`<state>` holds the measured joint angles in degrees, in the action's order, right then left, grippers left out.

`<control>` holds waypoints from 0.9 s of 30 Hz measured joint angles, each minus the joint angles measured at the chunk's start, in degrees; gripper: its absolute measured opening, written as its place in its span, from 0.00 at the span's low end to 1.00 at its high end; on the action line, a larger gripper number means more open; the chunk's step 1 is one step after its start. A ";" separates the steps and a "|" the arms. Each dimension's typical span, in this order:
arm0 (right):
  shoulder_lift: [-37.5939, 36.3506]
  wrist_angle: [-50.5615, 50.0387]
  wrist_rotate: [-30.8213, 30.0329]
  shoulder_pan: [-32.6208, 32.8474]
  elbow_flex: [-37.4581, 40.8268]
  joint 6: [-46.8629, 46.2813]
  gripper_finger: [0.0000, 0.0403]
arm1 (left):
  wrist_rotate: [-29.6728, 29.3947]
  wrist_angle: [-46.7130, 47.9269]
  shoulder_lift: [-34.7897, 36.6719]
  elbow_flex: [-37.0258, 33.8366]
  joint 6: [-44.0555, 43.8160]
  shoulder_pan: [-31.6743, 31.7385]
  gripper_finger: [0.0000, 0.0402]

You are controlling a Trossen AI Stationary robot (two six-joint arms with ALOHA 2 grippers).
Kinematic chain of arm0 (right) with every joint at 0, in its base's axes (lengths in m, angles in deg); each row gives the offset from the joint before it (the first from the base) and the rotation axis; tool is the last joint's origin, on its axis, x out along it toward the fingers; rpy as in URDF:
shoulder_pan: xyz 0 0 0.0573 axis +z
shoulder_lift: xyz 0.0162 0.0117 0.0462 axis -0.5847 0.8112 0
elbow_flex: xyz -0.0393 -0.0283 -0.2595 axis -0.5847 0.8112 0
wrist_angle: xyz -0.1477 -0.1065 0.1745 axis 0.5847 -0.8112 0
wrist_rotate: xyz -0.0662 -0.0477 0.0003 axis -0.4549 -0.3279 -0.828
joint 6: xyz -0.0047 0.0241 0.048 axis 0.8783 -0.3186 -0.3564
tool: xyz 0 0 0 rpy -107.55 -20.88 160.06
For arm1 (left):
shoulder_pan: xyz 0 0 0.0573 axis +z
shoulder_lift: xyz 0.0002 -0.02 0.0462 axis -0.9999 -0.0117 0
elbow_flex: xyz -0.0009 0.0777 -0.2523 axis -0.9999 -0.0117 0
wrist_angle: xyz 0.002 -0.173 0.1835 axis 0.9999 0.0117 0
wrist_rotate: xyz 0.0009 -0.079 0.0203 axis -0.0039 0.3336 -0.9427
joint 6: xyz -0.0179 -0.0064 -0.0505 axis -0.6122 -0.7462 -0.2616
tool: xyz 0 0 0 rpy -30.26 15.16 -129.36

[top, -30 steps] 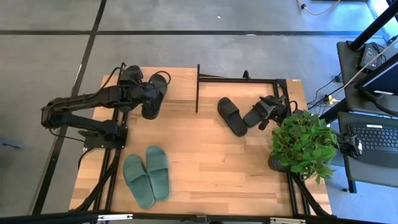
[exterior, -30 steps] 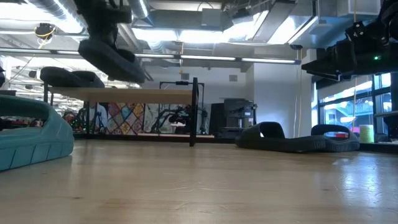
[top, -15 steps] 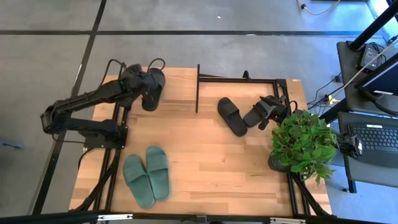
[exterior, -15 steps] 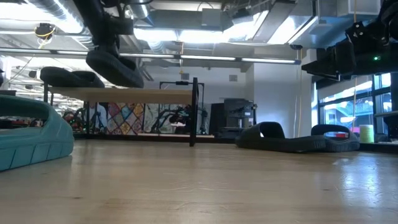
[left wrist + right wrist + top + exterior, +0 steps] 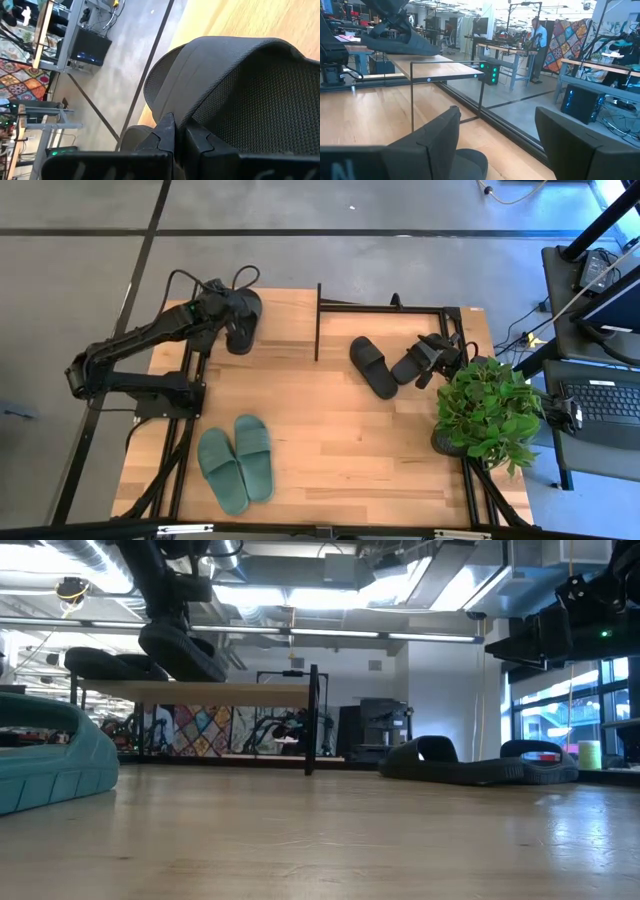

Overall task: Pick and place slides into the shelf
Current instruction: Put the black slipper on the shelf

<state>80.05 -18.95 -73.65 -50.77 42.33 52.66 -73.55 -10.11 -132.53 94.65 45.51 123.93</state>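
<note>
Overhead, left jaws (image 5: 238, 320) pinch a black slide (image 5: 243, 325), seemingly above the shelf (image 5: 300, 305); right jaws (image 5: 428, 363) spread.

Black slide (image 5: 235, 85) in left gripper (image 5: 180, 131): soft foam look, matt, strap smooth, footbed bumpy with tiny dots.
Gripper fingers (image 5: 165, 132): hard black plastic, smooth, little shine.
Table (image 5: 330, 440) under gripper: light wood, grain lines show, smooth.
Shelf (image 5: 210, 692) beside gripper: thin black metal frame, pale wood board on top.
Green slides (image 5: 237, 462) well apart from gripper: foam look, matt, side ridged in low view.
Plant (image 5: 487, 408) near right gripper (image 5: 440, 358): leaves slightly glossy.
</note>
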 joint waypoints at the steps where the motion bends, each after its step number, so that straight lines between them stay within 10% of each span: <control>1: 0.00 0.00 0.00 0.00 0.00 0.00 0.64 | 0.02 0.00 0.00 0.00 -0.02 0.19 0.00; 27: 0.00 -0.02 0.02 -0.02 0.00 0.02 0.64 | 1.51 -9.60 0.28 -7.54 2.54 3.86 0.05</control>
<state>80.06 -18.97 -73.63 -50.78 42.33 52.68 -72.05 -19.71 -132.25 87.11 48.04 127.79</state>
